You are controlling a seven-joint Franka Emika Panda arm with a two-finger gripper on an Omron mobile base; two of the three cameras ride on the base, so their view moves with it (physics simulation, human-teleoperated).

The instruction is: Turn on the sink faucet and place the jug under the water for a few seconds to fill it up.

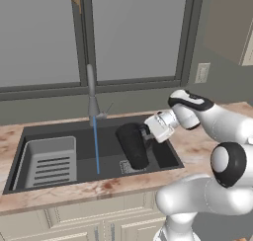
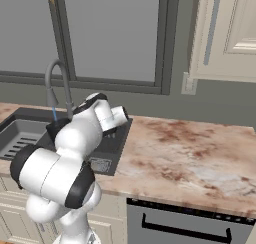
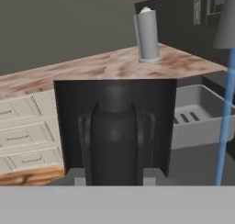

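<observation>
Closest to the hand camera, the jug (image 3: 114, 126) fills the middle of that view, a matte black body standing between the two dark fingertips (image 3: 84, 140), which press against its flanks: the gripper (image 1: 144, 131) is clamped on the jug. From the left base view the jug (image 1: 132, 145) hangs over the sink (image 1: 163, 153) on the right half of the basin, its long axis near upright but tilted, top leaning left toward the water and lower end set off to the right, just above the drain grate (image 1: 123, 167). The hand reaches it from the right, roughly level. The water (image 1: 96, 146) falls as a thin blue line from the sink faucet (image 1: 92, 94) and lands on the basin floor left of the jug; the two are near but apart, with open dark floor between them (the stream also shows at the right edge of the hand view). Left of the stream sits a lighter grey slotted rack (image 1: 49, 161), taking up the basin's left end. The basin's right wall lies close under the wrist, and the marble counter (image 2: 190, 148) stretches bare to the right of it in the right base view. Behind the faucet the window sill (image 1: 49, 89) runs along the wall. A grey cylinder (image 3: 148, 35) stands on the countertop far beyond the jug in the hand view.
</observation>
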